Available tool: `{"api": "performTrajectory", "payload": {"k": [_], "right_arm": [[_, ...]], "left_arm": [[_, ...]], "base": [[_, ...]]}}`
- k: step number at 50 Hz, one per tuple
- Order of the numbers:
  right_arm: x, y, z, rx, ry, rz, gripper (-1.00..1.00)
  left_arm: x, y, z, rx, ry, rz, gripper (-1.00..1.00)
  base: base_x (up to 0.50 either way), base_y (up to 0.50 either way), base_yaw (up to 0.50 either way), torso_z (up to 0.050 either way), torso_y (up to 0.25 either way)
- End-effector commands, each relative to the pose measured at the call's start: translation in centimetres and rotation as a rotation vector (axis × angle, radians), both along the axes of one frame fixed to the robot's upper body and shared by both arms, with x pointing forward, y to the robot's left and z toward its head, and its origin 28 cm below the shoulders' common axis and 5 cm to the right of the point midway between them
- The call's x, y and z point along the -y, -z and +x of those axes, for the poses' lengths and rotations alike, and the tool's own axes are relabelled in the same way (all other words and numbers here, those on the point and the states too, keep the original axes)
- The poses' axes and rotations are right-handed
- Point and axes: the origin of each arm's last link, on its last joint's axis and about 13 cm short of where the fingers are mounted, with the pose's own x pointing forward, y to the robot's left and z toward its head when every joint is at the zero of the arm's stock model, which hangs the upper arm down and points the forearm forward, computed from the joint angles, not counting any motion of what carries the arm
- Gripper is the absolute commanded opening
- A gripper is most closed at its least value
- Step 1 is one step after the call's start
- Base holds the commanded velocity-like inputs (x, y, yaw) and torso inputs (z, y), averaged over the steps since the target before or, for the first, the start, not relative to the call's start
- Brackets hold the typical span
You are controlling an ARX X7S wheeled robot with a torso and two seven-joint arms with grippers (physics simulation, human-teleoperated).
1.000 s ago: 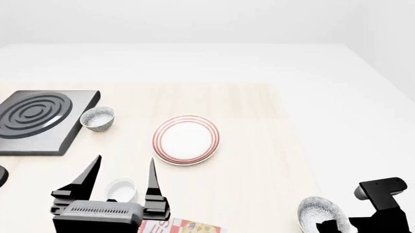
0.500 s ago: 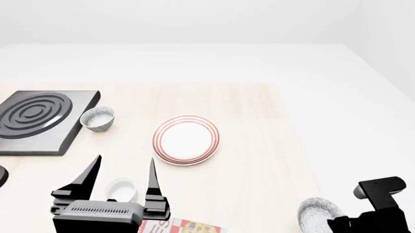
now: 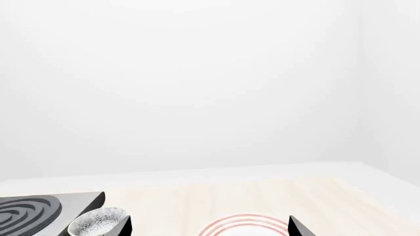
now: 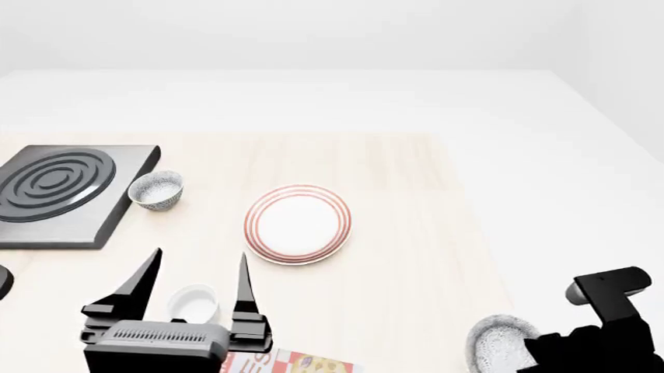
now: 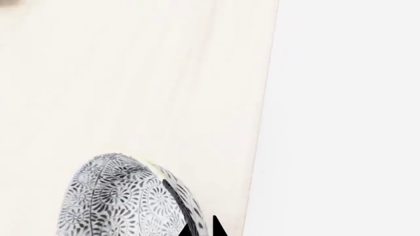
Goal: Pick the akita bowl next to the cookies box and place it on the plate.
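The akita bowl (image 4: 496,345) sits tipped at the table's near right corner, its speckled outside facing the head camera. My right gripper (image 4: 531,354) is shut on its rim; in the right wrist view the two dark fingertips (image 5: 217,227) pinch the bowl's (image 5: 118,196) edge. The cookies box (image 4: 295,363) shows only as a red-and-white sliver at the bottom edge. The plate (image 4: 298,224) with red rings lies mid-table, also seen low in the left wrist view as the plate (image 3: 239,227). My left gripper (image 4: 197,272) hangs open.
A small plain white cup (image 4: 194,301) stands between the left gripper's fingers. A second speckled bowl (image 4: 155,189) sits beside the black stove plate (image 4: 62,186) at the left. The table's right edge (image 4: 487,256) runs close to the held bowl.
The bowl at the right corner has tipped a little further and shifted slightly left. The right arm has moved with it. The left arm is still.
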Motion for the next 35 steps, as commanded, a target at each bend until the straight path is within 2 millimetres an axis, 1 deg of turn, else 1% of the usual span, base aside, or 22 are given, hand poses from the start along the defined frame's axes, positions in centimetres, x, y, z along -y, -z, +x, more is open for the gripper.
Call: {"api": "performTrajectory", "payload": {"k": [1, 5, 8, 11, 12, 14, 18, 24, 25, 28, 30, 32, 35], "right_arm": [[-0.4, -2.0, 0.9, 0.041, -0.023, -0.020, -1.00], [-0.8, -3.3, 1.5, 0.065, -0.040, -0.027, -1.00], [-1.3, -4.9, 2.3, 0.095, -0.058, -0.034, -1.00], [-1.8, -5.7, 2.8, 0.117, -0.072, -0.035, -1.00], [-2.1, -6.4, 3.3, 0.140, -0.086, -0.032, -1.00], [-2.5, -7.0, 3.8, 0.163, -0.103, -0.030, -1.00], [-3.8, -8.4, 5.6, 0.205, -0.129, -0.020, -1.00], [-5.5, -9.9, 7.8, 0.245, -0.156, -0.007, -1.00], [-6.1, -10.5, 8.4, 0.256, -0.162, 0.017, -1.00], [-6.9, -11.2, 9.5, 0.273, -0.175, 0.020, -1.00], [-7.7, -11.9, 10.7, 0.300, -0.181, 0.028, -1.00], [-8.1, -12.3, 11.4, 0.318, -0.186, 0.045, -1.00], [-9.1, -13.2, 13.0, 0.352, -0.189, 0.057, -1.00]], "left_arm": [[0.0, 0.0, 0.0, 0.001, 0.000, -0.001, 1.00], [-0.1, -0.1, 0.0, 0.002, -0.003, -0.002, 1.00], [-0.1, 0.0, 0.0, 0.000, -0.002, -0.002, 1.00], [0.0, 0.0, 0.0, 0.000, -0.001, -0.002, 1.00], [-0.1, 0.0, 0.1, -0.001, -0.002, -0.002, 1.00], [-0.1, 0.0, 0.1, -0.001, -0.003, -0.001, 1.00], [-0.1, 0.0, 0.0, 0.001, 0.000, -0.002, 1.00], [-0.2, 0.1, 0.1, 0.000, -0.007, -0.005, 1.00], [-0.2, 0.1, 0.1, 0.000, -0.007, -0.006, 1.00], [-0.2, 0.1, 0.1, -0.001, -0.008, -0.005, 1.00], [-0.2, 0.2, 0.2, -0.003, -0.011, -0.005, 1.00], [-0.2, 0.2, 0.2, -0.003, -0.010, -0.004, 1.00], [-0.2, 0.1, 0.2, 0.000, -0.009, -0.003, 1.00]], "base": [[0.00, 0.00, 0.00, 0.000, 0.000], [0.00, 0.00, 0.00, 0.000, 0.000], [0.00, 0.00, 0.00, 0.000, 0.000], [0.00, 0.00, 0.00, 0.000, 0.000], [0.00, 0.00, 0.00, 0.000, 0.000], [0.00, 0.00, 0.00, 0.000, 0.000], [0.00, 0.00, 0.00, 0.000, 0.000], [0.00, 0.00, 0.00, 0.000, 0.000], [0.00, 0.00, 0.00, 0.000, 0.000], [0.00, 0.00, 0.00, 0.000, 0.000], [0.00, 0.00, 0.00, 0.000, 0.000], [0.00, 0.00, 0.00, 0.000, 0.000], [0.00, 0.00, 0.00, 0.000, 0.000]]}}
